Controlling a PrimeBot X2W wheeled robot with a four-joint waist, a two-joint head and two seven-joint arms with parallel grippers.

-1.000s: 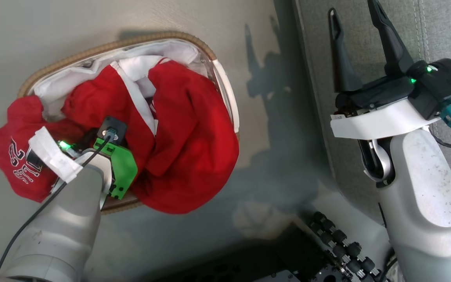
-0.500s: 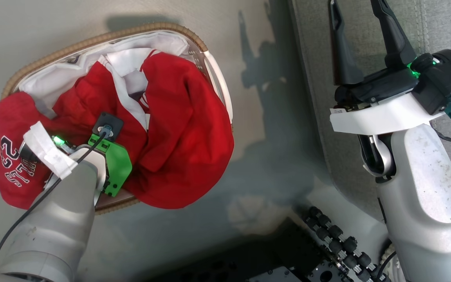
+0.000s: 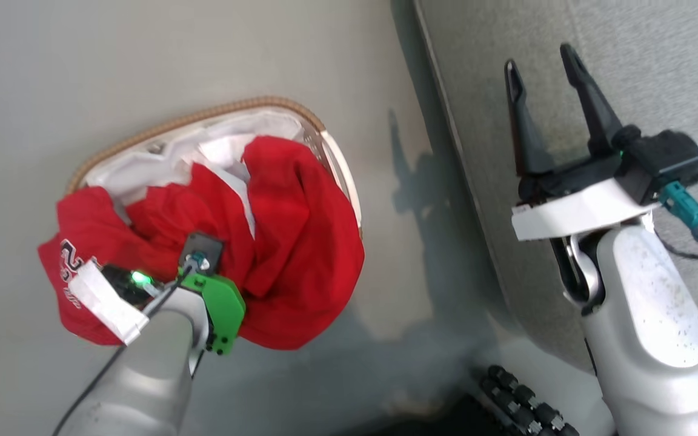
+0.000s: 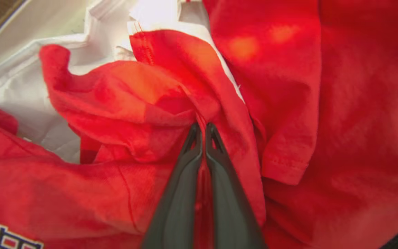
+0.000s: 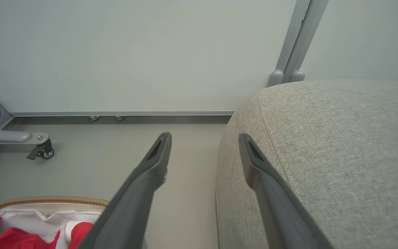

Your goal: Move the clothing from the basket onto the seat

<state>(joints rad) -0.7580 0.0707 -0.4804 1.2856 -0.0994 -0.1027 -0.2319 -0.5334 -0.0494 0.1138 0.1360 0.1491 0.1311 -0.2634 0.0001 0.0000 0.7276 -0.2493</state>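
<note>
Pinches a red fold of the clothing [image 4: 143, 103] with the left gripper [image 4: 201, 126], jaws pressed together on the cloth. Holds the right gripper [image 3: 538, 56] spread wide and empty at the edge of the seat [image 3: 658, 72]. Shows the clothing heaped in the basket [image 3: 203, 114], long axis running left to right across the head view, lettered end draped over the left rim, apparently hanging outside it.

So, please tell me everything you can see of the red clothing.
The clothing is bright red, soft-looking fabric with white trim and white lettering on one piece. It lies crumpled in a heap in the basket, on the white liner, and spills over the rim on two sides. The left claw is shut on a fold near its middle.
</note>
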